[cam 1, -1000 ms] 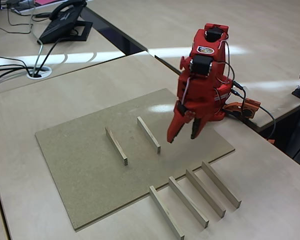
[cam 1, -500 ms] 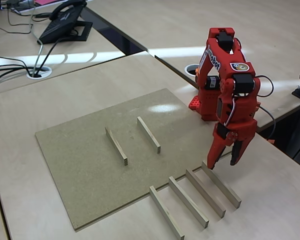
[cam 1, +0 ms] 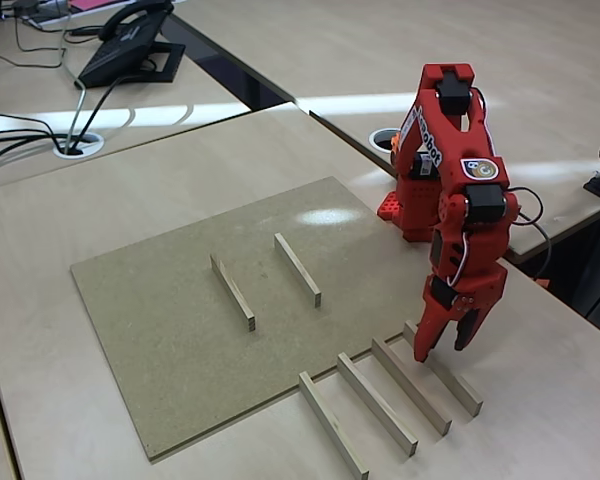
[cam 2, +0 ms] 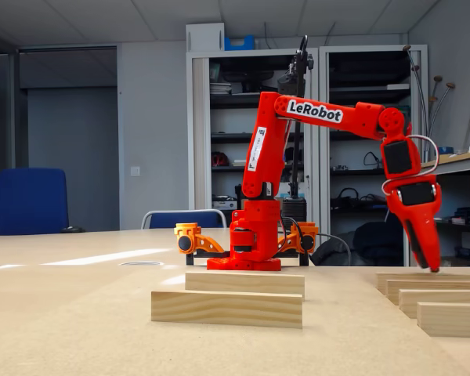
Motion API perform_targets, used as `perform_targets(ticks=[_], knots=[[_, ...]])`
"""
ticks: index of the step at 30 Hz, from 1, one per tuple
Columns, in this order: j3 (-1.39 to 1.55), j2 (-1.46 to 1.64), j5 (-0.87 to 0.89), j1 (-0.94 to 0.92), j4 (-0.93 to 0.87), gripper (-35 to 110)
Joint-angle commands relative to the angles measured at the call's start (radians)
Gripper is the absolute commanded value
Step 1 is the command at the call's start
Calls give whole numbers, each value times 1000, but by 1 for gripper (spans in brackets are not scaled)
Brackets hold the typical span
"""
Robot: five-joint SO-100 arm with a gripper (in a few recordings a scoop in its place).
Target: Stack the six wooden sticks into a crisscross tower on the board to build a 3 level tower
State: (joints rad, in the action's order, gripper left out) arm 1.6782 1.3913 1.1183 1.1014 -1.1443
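Nearest the camera in the high fixed view, four loose wooden sticks lay on the pale desk, just off the front-right edge of the board. They were parallel and spaced apart, their long axes running from upper left to lower right: the nearest stick, the second stick, the third stick and the rightmost stick.

The red gripper was pointed steeply down over the rightmost stick, towards its upper-left end, with the fingertips at or just above the wood; contact could not be confirmed. The jaws were seen about half open, with nothing held between them. In the low fixed view the gripper was seen with its tip at the level of the top of the farthest stick, which agreed with that reading. The coming grasp was judged to turn on this: the stick lay directly under the jaws, and its long axis had to pass across the gap between the fingers, not along it. Whether the fingers straddled it that way could not be told.

Farther off, on the board, the first level was already laid: the left base stick and the right base stick, parallel and well apart.
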Motion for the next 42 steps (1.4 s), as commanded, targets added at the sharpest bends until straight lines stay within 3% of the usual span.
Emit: perform_targets(ticks=[1,13,16,19,21,29,32,39,42], knots=[[9,5,-12,-9,8,29],[-3,-67,-17,-15,91,24],[-18,-91,-14,-20,104,18],[-31,-101,-18,-29,117,0],[-40,-98,-17,-34,115,0],[-202,-44,3,-71,-89,0],[-301,-18,109,-98,-204,0],[-426,86,584,-239,-476,0],[-433,130,669,-322,-594,0]])
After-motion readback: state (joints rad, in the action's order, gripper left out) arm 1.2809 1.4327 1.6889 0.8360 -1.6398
